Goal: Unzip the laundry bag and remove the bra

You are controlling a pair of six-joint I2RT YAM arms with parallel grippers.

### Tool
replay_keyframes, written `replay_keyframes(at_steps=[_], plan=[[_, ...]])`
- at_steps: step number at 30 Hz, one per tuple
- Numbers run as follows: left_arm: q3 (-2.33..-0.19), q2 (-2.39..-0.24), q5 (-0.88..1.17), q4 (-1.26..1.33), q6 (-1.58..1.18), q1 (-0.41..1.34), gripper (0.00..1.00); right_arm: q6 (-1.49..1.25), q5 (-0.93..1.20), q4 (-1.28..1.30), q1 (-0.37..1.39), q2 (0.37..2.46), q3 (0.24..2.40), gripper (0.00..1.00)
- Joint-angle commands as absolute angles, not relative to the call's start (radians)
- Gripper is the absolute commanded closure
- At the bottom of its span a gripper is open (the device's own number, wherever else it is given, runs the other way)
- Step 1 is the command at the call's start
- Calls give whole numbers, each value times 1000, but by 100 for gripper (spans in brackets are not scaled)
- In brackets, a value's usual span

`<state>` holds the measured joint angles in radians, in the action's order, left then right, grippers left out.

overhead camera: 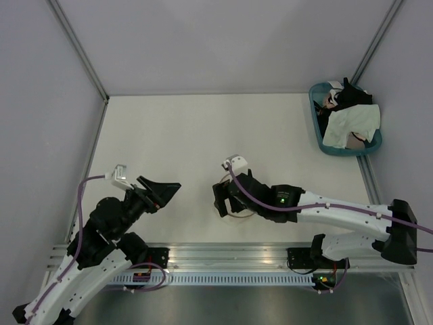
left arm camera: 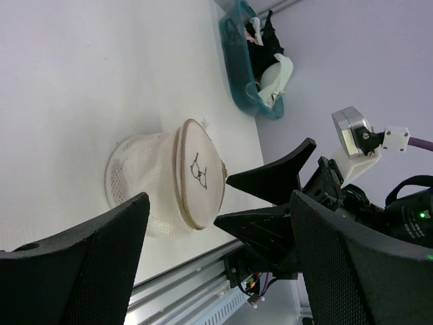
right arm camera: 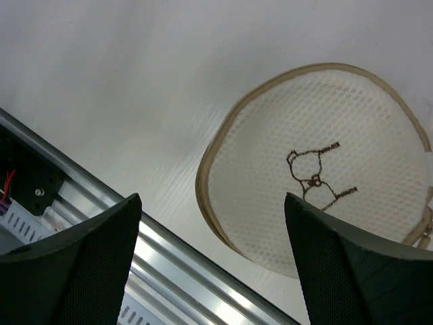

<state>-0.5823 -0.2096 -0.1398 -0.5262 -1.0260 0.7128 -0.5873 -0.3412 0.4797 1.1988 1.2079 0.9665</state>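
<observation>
Laundry bag (right arm camera: 318,169) sits on the table (overhead camera: 203,128) at 6 o'clock from table centre, just past the aluminium rail (overhead camera: 223,254) on the near edge. It rests flat, lid up, with the tan rim all round and the dark bra drawing facing the right wrist cam. Mesh too dense to read the contents. Can't tell the zip state; only a bit of hardware shows at the rim's 4 o'clock in the right wrist view.

Right gripper (right arm camera: 211,217) hangs directly over the lid, fingers spread wide, nothing between them. From the left wrist cam its lower fingertip is just beside the rim; can't tell if it's touching.

Left gripper (overhead camera: 168,192) is at 9 o'clock of the bag, well apart from it and pointing toward it. Fingers spread wide, gripping nothing.

Teal basket (overhead camera: 318,128) is in the far corner at 2 o'clock, well apart from the bag. A white-and-pale-green cloth (overhead camera: 348,122) drapes over its near side, with a black garment (overhead camera: 352,95) behind it.
</observation>
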Motion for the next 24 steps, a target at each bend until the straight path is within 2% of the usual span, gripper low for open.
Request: replay_keyframes(at_steps=[1, 7, 8, 13, 18, 19, 21, 22, 24], plan=[[-584, -173, -221, -656, -1088, 710, 12, -627, -420, 434, 1216, 1291, 1057, 11], [-595, -156, -209, -696, -1085, 710, 11, -713, -604, 523, 1235, 1448, 1172, 26], [-597, -150, -209, -699, -1085, 710, 11, -725, -629, 543, 1236, 1466, 1187, 31], [-595, -126, -210, -713, -1083, 710, 11, -761, -699, 600, 1241, 1563, 1255, 41], [-595, -94, -215, -739, -1086, 710, 10, -784, -718, 627, 1239, 1637, 1289, 46], [-597, -89, -216, -745, -1088, 710, 10, -791, -730, 632, 1239, 1641, 1287, 55], [-600, -77, -219, -753, -1089, 710, 10, -801, -744, 641, 1239, 1649, 1287, 61], [-601, -74, -219, -758, -1088, 709, 10, -808, -753, 647, 1239, 1649, 1287, 73], [-603, -66, -219, -764, -1089, 710, 10, -821, -768, 670, 1239, 1649, 1290, 88]])
